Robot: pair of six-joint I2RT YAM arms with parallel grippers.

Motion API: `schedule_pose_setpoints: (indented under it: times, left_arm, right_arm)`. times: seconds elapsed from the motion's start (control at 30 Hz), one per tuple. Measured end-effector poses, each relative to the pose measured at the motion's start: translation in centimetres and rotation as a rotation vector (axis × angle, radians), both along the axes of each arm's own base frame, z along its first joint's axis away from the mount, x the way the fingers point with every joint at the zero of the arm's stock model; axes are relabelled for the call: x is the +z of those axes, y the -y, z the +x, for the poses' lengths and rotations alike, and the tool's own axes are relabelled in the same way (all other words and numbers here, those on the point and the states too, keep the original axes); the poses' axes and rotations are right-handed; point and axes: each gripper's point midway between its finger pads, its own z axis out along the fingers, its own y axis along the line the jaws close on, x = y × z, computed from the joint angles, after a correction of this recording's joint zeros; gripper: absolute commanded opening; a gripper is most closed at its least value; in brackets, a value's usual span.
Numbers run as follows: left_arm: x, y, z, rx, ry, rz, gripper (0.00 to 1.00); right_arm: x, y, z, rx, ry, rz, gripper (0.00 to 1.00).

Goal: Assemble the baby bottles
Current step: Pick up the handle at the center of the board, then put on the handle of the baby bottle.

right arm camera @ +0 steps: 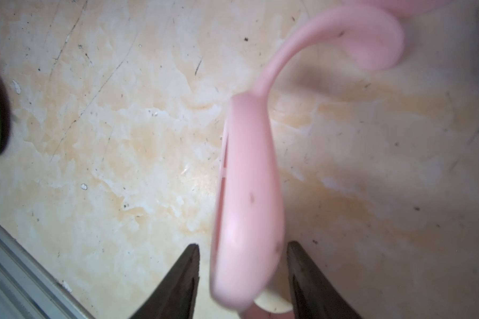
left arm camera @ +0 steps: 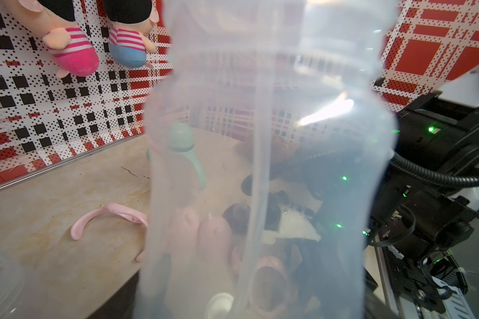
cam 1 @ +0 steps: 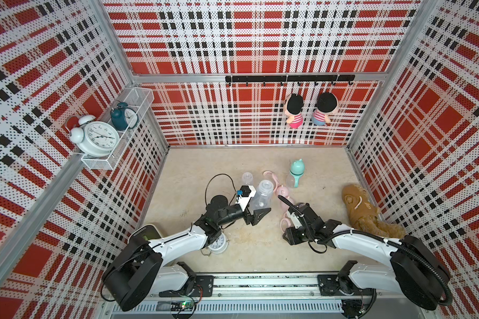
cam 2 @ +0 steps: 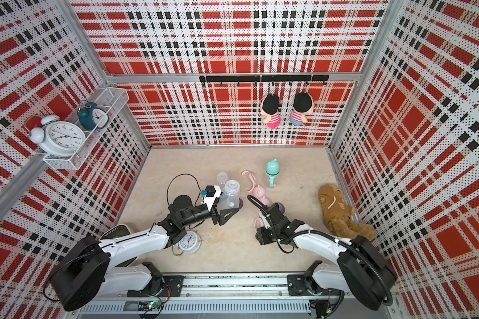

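- In a top view, a marbled beige bench (cam 1: 219,165) sits inside red plaid walls (cam 1: 260,36). The left hand (cam 1: 257,213) clamps a clear bottle (cam 1: 262,194), and a teal bottle (cam 1: 295,174) stands beyond it.
- Left wrist: the clear bottle fills the view, with scuffed bench beside it.
- Right wrist: the right hand (right arm camera: 242,248) is part-wide, its fingers (right arm camera: 177,281) astride a pink handled ring (right arm camera: 249,179) with gaps either side, over speckled bench.

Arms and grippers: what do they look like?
White link shells, black joints. The left arm carries a thin looped black cable; the right arm a black corrugated conduit. The left gripper has black triangular fingers and a white camera mount; the right gripper fingers are dark, tapered.
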Motion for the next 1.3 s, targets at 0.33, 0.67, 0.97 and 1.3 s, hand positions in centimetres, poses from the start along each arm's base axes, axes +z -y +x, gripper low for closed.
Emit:
schedule_pose_setpoints:
  times: [0.33, 0.67, 0.97, 1.3]
  left_arm:
    - [0.0, 0.0, 0.0, 0.001, 0.003, 0.002, 0.08]
    - [0.0, -0.2, 0.5, 0.03, 0.007, 0.003, 0.05]
    - [-0.4, -0.6, 0.5, 0.052, 0.015, 0.0, 0.02]
    - [-0.6, -0.8, 0.3, 0.055, 0.028, -0.01, 0.0]
  right_arm:
    - [-0.3, 0.7, 0.5, -0.04, 0.023, -0.028, 0.08]
    - [5.9, -0.4, 2.1, -0.058, 0.171, 0.093, 0.05]
    - [21.4, -3.3, 3.9, -0.017, 0.456, 0.398, 0.05]
    - [32.7, -7.2, 2.4, 0.175, 0.578, 0.719, 0.02]
